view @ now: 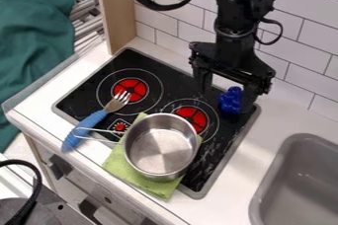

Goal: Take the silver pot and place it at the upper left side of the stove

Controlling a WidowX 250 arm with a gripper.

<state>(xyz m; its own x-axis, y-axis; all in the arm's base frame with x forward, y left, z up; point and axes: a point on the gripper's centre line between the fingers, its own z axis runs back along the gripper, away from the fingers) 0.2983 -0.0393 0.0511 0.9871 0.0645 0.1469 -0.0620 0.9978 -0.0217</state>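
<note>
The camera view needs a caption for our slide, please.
Silver pot on a green cloth, open claw above the stove.

A white counter [267,142] is seen running slantwise across the frame, with a black stove [99,78] bordered in grey set in its middle and a grey sink [264,182] let in at lower right. On the stove, a dark blue object [231,99] is placed right of center, and a blue-handled fork [86,129] is laid left of center, its handle crossing onto the counter. A green cloth [121,161] is spread over the stove's front edge, partly covered by the silver pot [160,150].
</note>
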